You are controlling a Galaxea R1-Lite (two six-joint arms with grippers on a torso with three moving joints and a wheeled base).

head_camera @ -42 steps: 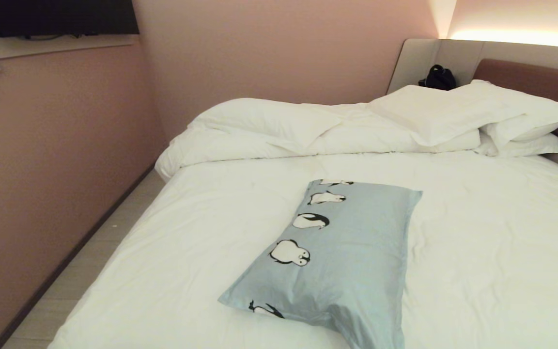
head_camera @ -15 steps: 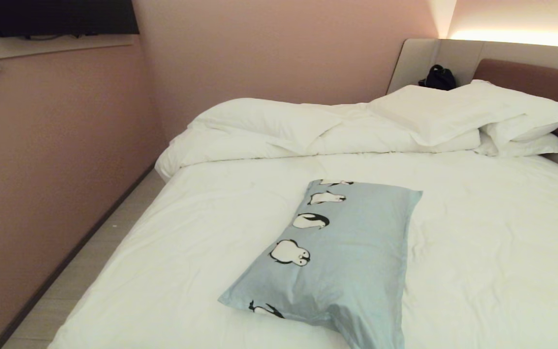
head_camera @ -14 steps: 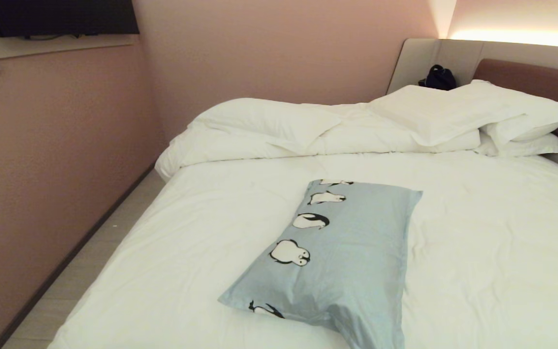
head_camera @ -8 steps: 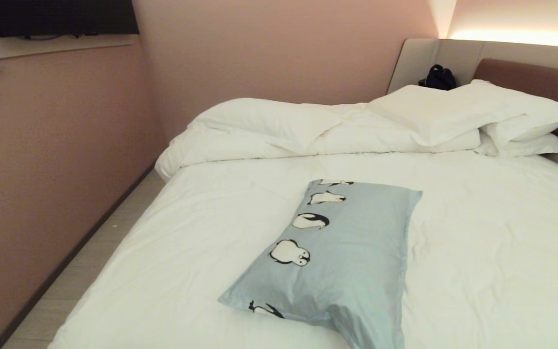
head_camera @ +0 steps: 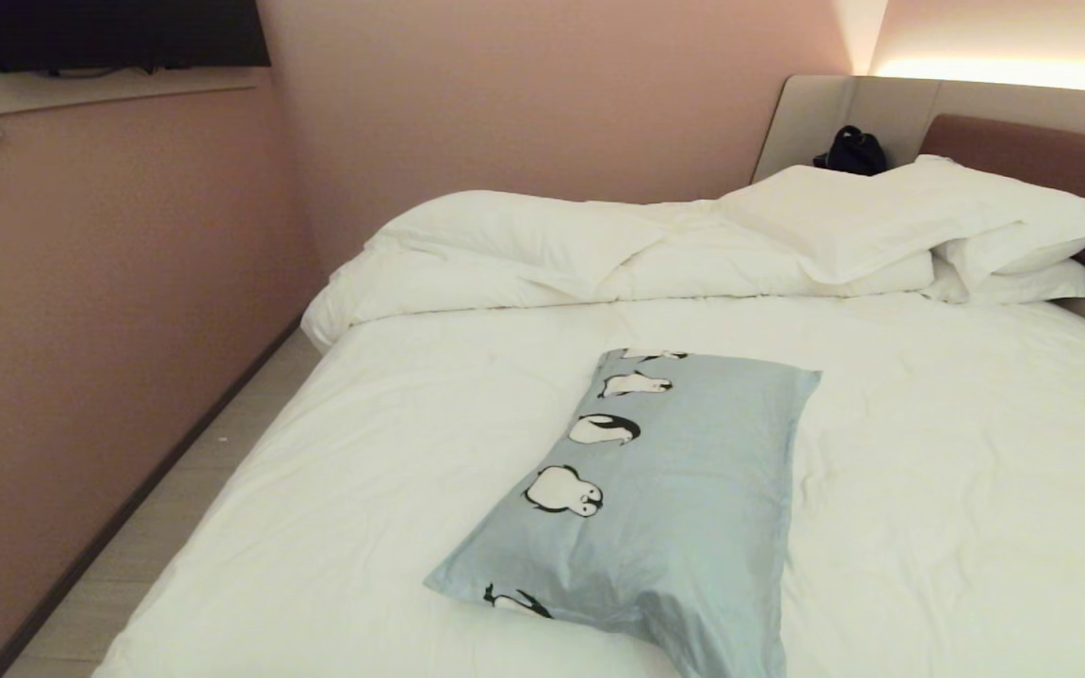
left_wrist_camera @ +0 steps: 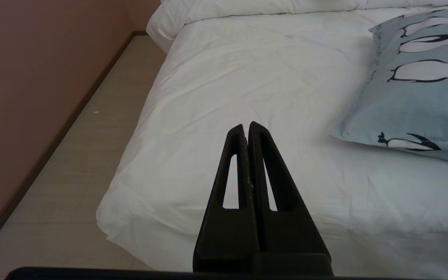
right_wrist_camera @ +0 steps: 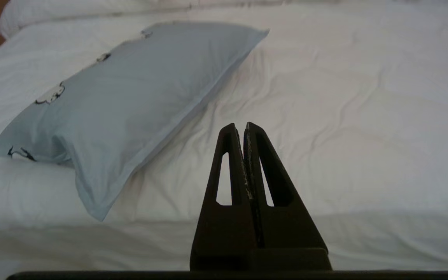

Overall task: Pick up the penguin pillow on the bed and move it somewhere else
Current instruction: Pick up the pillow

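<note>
Nothing has changed: the pillow (head_camera: 655, 490) lies untouched on the bed (head_camera: 929, 452) (both grippers' fingers together), pickup unstarted.

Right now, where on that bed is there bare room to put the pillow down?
Bare sheet lies between the penguin pillow and the bed's left edge, and also right of the pillow. The far end is crowded: bunched duvet and stacked white pillows.
</note>
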